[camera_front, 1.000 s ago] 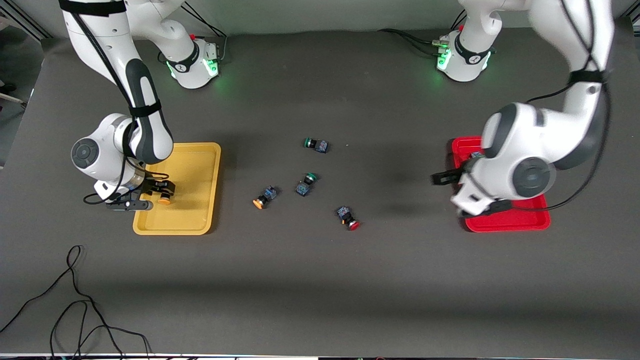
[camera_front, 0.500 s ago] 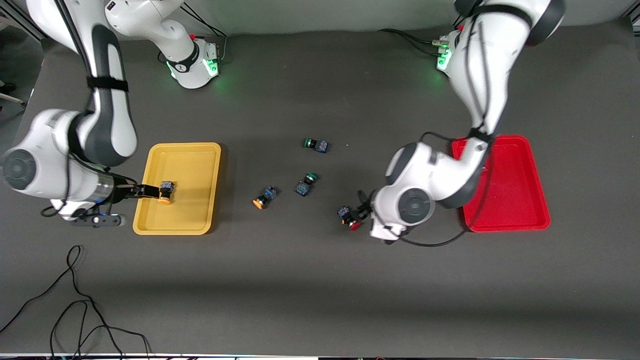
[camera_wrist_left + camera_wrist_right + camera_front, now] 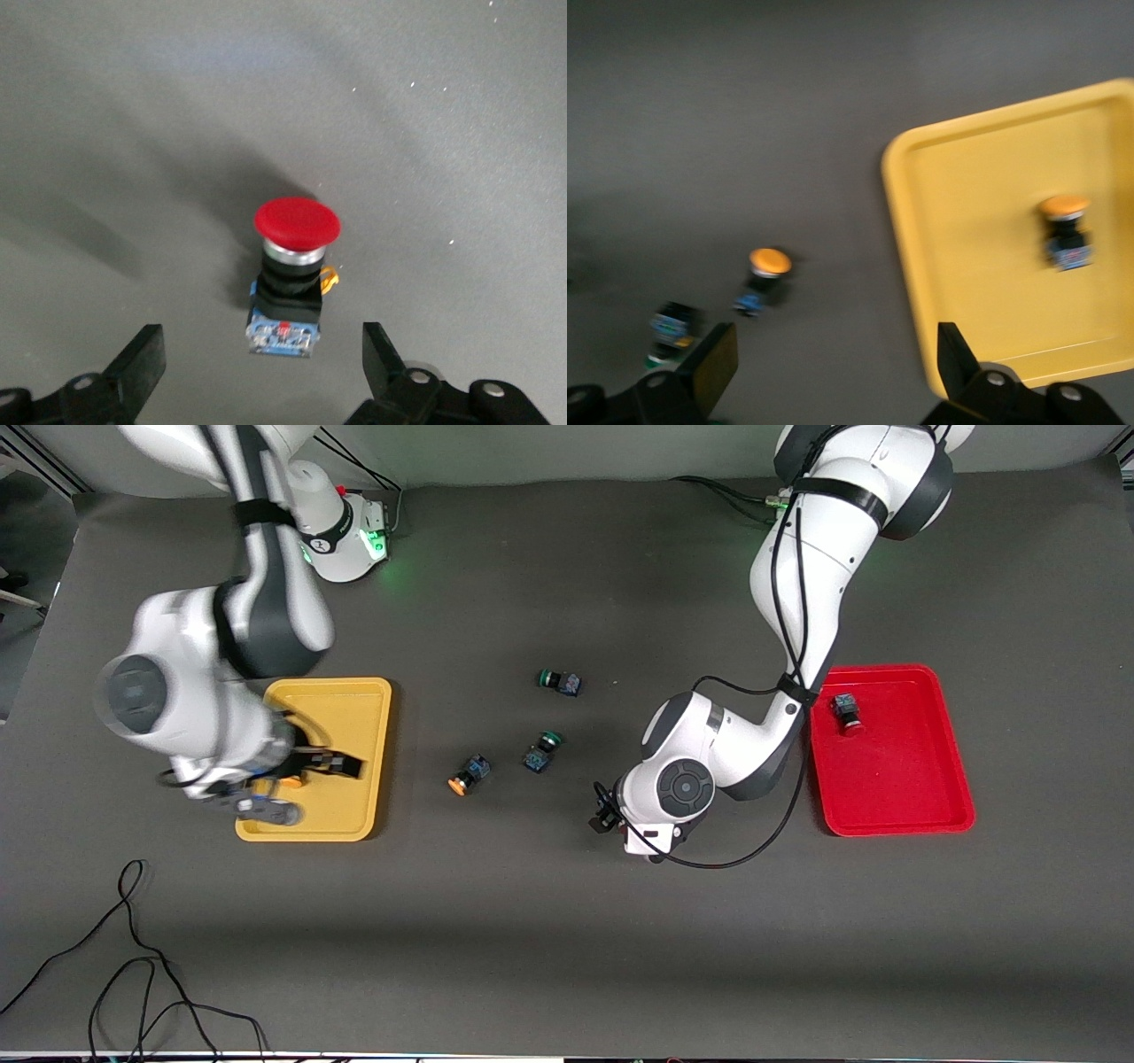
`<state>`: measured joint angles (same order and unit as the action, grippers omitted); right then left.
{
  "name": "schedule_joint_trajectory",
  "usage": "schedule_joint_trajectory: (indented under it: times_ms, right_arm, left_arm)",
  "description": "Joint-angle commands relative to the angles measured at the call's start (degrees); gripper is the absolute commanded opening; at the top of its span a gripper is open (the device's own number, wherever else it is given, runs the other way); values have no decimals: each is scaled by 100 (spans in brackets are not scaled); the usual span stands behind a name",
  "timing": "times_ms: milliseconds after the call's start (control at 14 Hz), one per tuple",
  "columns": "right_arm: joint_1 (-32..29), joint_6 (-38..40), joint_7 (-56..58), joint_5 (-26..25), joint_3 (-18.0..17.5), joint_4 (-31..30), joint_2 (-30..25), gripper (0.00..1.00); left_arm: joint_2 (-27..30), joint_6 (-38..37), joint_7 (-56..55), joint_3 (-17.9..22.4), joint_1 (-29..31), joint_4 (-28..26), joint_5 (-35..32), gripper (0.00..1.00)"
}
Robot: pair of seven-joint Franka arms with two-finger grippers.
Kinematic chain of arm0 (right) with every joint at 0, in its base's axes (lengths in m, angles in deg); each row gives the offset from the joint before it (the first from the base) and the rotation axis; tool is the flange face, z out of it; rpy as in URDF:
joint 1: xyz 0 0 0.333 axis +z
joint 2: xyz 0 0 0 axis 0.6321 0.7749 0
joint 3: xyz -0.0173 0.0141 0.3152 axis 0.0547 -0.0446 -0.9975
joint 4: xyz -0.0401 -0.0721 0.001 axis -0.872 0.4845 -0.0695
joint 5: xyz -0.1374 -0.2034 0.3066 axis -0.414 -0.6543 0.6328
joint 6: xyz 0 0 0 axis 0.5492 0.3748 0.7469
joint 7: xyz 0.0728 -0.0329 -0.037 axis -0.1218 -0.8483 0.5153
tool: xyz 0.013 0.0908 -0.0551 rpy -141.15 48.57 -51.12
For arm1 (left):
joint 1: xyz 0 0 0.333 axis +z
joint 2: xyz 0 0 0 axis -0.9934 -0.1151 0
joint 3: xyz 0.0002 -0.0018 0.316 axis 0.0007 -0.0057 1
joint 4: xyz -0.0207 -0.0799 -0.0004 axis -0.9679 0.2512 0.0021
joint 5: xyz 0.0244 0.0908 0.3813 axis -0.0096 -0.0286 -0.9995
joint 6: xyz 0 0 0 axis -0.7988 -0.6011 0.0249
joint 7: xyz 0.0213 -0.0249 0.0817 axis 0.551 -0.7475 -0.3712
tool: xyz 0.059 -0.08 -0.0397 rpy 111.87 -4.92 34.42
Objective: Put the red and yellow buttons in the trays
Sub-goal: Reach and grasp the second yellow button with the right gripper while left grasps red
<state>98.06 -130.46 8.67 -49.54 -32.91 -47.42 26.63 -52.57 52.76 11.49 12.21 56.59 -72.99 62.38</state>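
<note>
Four buttons remain loose on the surface as I bring the left gripper (image 3: 257,381) down over the red-capped button (image 3: 292,266), which lies on its side near the middle of the surface, toward the left arm's end. From the left wrist camera its long axis runs straight away from the jaws, blue base nearest, red cap farthest, and the body sits centred in the gap. The jaws stand wide open, well clear of it on both flanks, holding nothing; I judge the next move to be a short descent and a squeeze across the black body.

One red button (image 3: 846,710) lies in the red tray (image 3: 952,815), near the left arm's end of the surface. My right gripper (image 3: 833,372) hangs over the yellow tray (image 3: 372,691), jaws spread and empty; an orange-yellow button (image 3: 1065,228) rests inside. The other orange-yellow button (image 3: 468,773) lies on the surface between the trays, nearer the right arm, beside two green-capped switches (image 3: 540,751).
</note>
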Motion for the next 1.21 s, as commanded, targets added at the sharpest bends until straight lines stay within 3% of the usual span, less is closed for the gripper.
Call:
schedule_joint_trajectory:
  times_ms: [0, 143, 286, 357, 429, 500, 571, 857, 1143]
  right_arm:
    - [608, -544, -1186, 290, 41, 85, 448, 100]
    - [846, -905, -1785, 799, -3, 68, 781, 100]
    - [874, -1195, -2111, 959, -21, -37, 993, 100]
    - [952, -1458, -2121, 1073, -90, -299, 1020, 100]
    - [1057, -1852, -2121, 1187, -108, -615, 1038, 100]
    - [1093, -2213, -2121, 1284, -135, -922, 1082, 100]
    - [1093, -2443, -2113, 1398, -213, -1134, 1126, 100]
    - [1093, -2989, -2095, 2014, -627, -1330, 1573, 100]
    - [1076, -3113, -2025, 2093, -741, -1321, 1785, 99]
  left_arm:
    - [-230, 78, -57, 95, -141, 214, -4, 97]
    - [-247, 78, -13, 86, -132, 144, -198, 93]
    - [-274, 96, 14, 86, -141, 126, -198, 87]
    - [-274, 96, 14, 86, -141, 126, -198, 74]
    - [-265, 96, 31, 86, -132, 126, -198, 46]
    - [-265, 96, 31, 86, -132, 126, -198, 6]
    - [-265, 96, 31, 86, -141, 126, -198, 0]
    - [-38, -298, 83, 95, -88, 179, -268, 0]
    - [717, -1913, 1171, 112, 333, 65, -374, 0]
